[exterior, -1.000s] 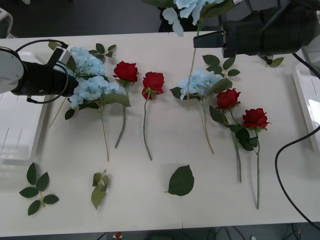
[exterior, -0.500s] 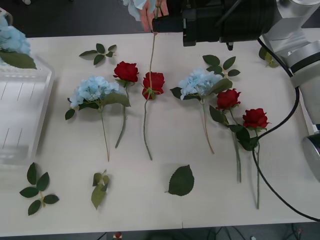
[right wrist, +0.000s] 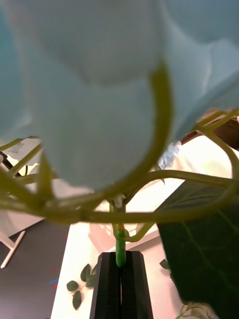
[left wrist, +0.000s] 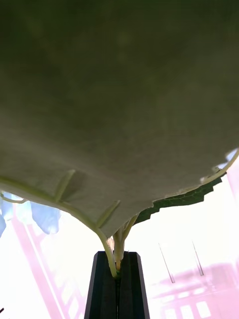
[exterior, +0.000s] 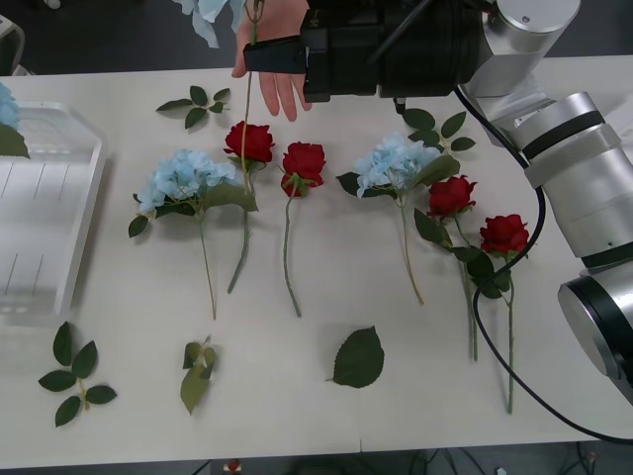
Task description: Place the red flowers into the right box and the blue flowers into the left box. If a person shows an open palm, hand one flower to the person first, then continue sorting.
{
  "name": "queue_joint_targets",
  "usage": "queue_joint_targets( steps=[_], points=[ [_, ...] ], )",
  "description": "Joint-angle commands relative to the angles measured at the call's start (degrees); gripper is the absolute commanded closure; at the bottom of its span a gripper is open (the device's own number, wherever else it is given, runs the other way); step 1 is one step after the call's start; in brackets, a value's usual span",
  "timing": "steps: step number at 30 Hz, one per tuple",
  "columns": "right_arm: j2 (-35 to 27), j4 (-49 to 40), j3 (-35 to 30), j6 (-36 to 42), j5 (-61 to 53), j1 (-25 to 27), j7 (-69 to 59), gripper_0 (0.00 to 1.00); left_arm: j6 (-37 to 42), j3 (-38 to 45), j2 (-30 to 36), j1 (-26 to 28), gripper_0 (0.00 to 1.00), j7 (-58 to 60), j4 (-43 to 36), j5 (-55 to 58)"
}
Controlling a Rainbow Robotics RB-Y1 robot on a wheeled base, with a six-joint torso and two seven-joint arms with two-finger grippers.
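My right gripper [exterior: 249,56] reaches along the table's far edge, shut on the stem of a blue flower [exterior: 203,10] whose stem hangs over the table. A person's open hand [exterior: 287,94] is right behind it. In the right wrist view the black fingers [right wrist: 121,284] pinch the green stem [right wrist: 119,251]. My left gripper [left wrist: 118,286] is shut on another blue flower's stem under a broad leaf [left wrist: 119,109]; its bloom [exterior: 8,114] shows over the left box [exterior: 49,198]. Two blue flowers [exterior: 183,176] [exterior: 396,161] and several red flowers [exterior: 249,142] [exterior: 304,161] [exterior: 451,195] lie on the table. The right box is hidden behind my right arm.
Loose leaf sprigs lie at the near left [exterior: 74,376], near middle [exterior: 196,376] [exterior: 358,358] and far side [exterior: 198,99] [exterior: 435,127]. A black cable [exterior: 504,356] loops over the table's right part.
My right arm has swung left along the far edge, carrying its blue flower to the person's hand. The left arm has drawn back out of the front view with its blue flower.
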Motion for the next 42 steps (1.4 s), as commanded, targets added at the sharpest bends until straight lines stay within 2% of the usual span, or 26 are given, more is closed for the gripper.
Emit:
queue_joint_targets(
  steps=[1,11,24,37,42],
  points=[
    [1.0,-2.08,0.31,-0.44,-1.08,-3.43,1.28,1.0,-0.81,1.3,2.48,-2.46,1.0,-1.95,-0.18,-1.08],
    [0.56,-2.08,-0.13,-2.02,-1.26,-3.86,2.34,1.0,-0.9,1.21,2.48,-2.55,1.0,-1.95,-0.18,-1.35],
    [-1.9,0.29,-0.57,-18.19,8.41,-13.88,5.33,1.0,-0.9,1.21,2.48,-2.55,1.0,-1.95,-0.18,-1.35],
    [-1.63,10.13,-0.75,-23.29,16.41,-22.59,8.67,1.0,-0.9,1.21,2.48,-2.55,1.0,-1.95,-0.18,-1.35],
    [-1.72,10.57,-0.83,-23.64,16.15,-23.02,9.81,1.0,-0.9,1.21,2.48,-2.55,1.0,-1.95,-0.18,-1.35]
  ],
)
